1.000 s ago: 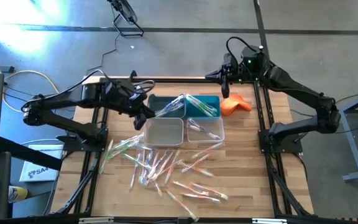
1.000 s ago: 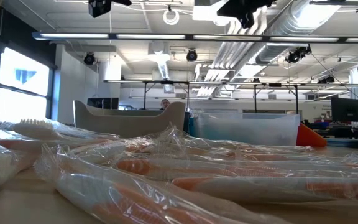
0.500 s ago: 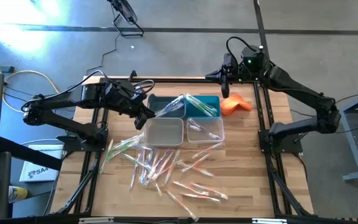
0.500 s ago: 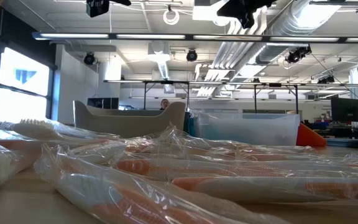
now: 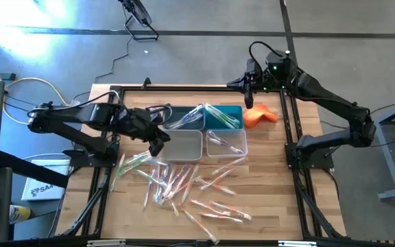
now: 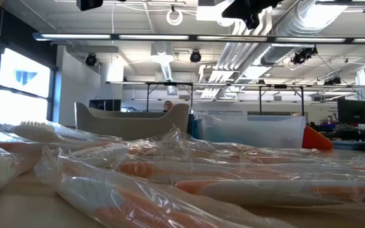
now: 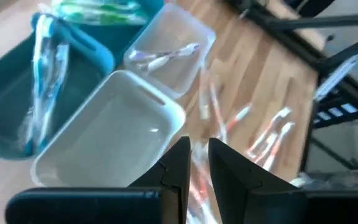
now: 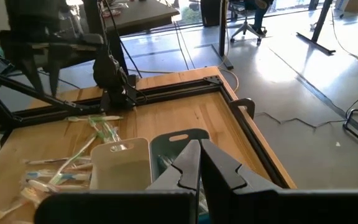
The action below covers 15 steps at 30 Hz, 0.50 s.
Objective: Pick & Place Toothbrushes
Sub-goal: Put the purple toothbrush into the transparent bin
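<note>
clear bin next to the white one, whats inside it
The clear bin holds two wrapped toothbrushes lying across its floor. The white bin beside it looks bare, though the left claw covers its near corner.

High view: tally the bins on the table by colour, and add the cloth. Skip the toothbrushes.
Teal bins: 2
White bin: 1
Clear bin: 1
Orange cloth: 1
Total: 5
</note>
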Each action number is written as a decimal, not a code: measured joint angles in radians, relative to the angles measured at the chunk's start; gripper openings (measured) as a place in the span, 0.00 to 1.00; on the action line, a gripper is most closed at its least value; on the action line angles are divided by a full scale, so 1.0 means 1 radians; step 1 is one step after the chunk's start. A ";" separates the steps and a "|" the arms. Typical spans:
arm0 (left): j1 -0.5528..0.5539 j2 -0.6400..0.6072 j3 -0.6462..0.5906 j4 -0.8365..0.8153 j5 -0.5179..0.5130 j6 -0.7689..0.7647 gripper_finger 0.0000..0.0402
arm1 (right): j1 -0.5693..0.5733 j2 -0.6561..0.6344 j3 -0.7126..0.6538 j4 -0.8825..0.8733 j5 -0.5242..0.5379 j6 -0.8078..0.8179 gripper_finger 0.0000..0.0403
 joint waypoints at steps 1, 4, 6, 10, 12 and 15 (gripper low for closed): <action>-0.012 0.001 0.001 -0.003 -0.005 -0.002 0.14 | 0.000 0.000 0.000 -0.002 0.000 0.004 0.01; -0.051 0.006 -0.001 -0.045 -0.010 -0.013 0.14 | 0.000 0.000 0.000 -0.018 -0.002 0.006 0.01; -0.076 0.003 -0.001 -0.072 -0.010 -0.034 0.14 | 0.000 0.000 0.000 -0.024 -0.002 0.014 0.01; -0.121 0.004 -0.001 -0.138 -0.007 -0.053 0.14 | 0.000 0.000 0.000 -0.023 -0.002 0.067 0.01; -0.143 0.004 -0.001 -0.167 -0.007 -0.053 0.14 | 0.003 0.000 0.000 -0.023 -0.003 0.094 0.01; -0.172 0.004 -0.001 -0.212 -0.006 -0.053 0.14 | 0.011 0.000 0.000 -0.023 -0.003 0.114 0.01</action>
